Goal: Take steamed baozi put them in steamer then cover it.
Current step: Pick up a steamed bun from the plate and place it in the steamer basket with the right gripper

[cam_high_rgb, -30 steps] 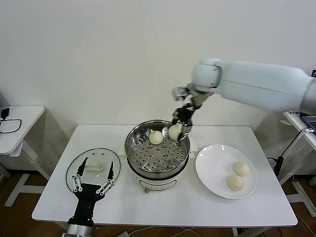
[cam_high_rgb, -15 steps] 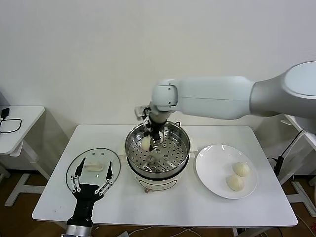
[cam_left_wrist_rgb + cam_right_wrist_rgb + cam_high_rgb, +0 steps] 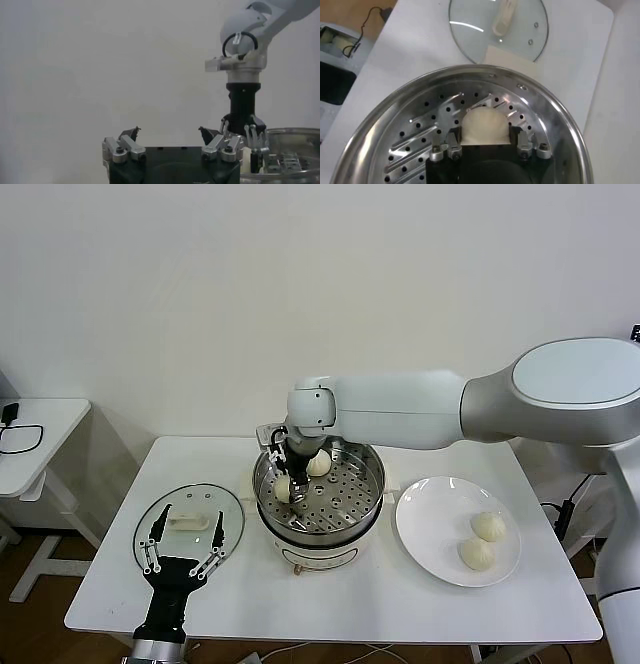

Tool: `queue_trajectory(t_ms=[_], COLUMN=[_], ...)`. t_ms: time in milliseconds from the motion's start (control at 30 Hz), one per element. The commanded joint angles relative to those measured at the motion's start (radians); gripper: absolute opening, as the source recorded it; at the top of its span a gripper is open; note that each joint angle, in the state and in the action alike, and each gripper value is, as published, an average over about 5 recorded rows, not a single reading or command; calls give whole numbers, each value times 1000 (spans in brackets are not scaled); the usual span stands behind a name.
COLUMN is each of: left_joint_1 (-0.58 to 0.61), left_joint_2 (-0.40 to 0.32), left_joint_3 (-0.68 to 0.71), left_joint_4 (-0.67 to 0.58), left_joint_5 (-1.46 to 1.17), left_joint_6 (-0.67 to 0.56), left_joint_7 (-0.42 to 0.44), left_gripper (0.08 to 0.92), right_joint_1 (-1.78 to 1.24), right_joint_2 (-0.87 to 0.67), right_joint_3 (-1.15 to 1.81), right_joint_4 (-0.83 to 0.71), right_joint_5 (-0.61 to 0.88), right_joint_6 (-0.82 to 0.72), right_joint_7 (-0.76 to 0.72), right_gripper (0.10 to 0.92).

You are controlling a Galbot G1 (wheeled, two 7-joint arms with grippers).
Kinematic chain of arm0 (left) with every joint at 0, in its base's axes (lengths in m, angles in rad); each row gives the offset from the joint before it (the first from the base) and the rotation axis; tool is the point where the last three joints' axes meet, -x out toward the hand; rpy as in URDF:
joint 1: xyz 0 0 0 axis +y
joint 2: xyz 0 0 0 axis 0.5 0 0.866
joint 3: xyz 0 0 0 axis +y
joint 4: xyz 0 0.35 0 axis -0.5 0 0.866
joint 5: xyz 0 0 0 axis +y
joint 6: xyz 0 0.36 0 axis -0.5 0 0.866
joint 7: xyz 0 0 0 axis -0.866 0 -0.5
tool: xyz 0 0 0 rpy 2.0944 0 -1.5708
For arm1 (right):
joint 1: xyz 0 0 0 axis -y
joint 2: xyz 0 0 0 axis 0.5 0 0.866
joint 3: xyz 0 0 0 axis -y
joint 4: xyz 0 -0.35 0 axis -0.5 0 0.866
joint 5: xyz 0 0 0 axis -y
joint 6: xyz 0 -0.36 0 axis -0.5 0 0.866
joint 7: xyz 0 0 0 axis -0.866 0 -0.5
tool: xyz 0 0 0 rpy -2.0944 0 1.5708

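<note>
My right gripper (image 3: 285, 480) reaches down into the steamer (image 3: 372, 484), at the left side of its perforated tray (image 3: 417, 137). It is shut on a cream-white baozi (image 3: 485, 125), which sits between the fingers (image 3: 452, 142) low over the tray. A second baozi (image 3: 318, 466) lies at the back of the tray. Two more baozi (image 3: 489, 526) (image 3: 476, 553) rest on the white plate (image 3: 430, 534). The glass cover (image 3: 200, 496) lies flat on the table to the left of the steamer. My left gripper (image 3: 196, 520) hovers open over the cover, with nothing between its fingers.
The steamer stands mid-table on its white base (image 3: 320, 556). The plate lies to its right and the cover to its left. A small white side table (image 3: 35, 434) with a cable stands off to the far left. The wall is close behind.
My right gripper carried the baozi from the steamer's back right rim across to the left side and lowered it to the tray. The left gripper stayed over the cover.
</note>
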State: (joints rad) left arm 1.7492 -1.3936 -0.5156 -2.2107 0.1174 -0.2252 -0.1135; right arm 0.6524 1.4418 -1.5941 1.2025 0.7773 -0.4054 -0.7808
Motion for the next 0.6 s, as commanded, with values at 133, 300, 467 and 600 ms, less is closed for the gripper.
queue_trajectory(t_ms=[133,300,467,600], left_joint_1=[-6,-5,-1,1], left_joint_2=[0,-2,-4,-2], left_joint_3=[-3,-1,0,0], left_joint_4=[6,2,-3,-9], left_joint_5=[0,1,3,5], left_joint_6=[5,8,10,10], left_joint_7=[0,1,1,1], left_gripper=[823,823,823,823], right_joint_1=[-36,4,84,141], right_joint_2=[-2,-63,-190,-353], right_joint_3=[8,26,50,88], right_joint_4=[-7,48,148,209], right_joint_5=[-11,-18,-56,-116], right_joint_6=[-6,-7,2,34], right_joint_7=[22,11,-39,-135], right_gripper=[751,817,822,823])
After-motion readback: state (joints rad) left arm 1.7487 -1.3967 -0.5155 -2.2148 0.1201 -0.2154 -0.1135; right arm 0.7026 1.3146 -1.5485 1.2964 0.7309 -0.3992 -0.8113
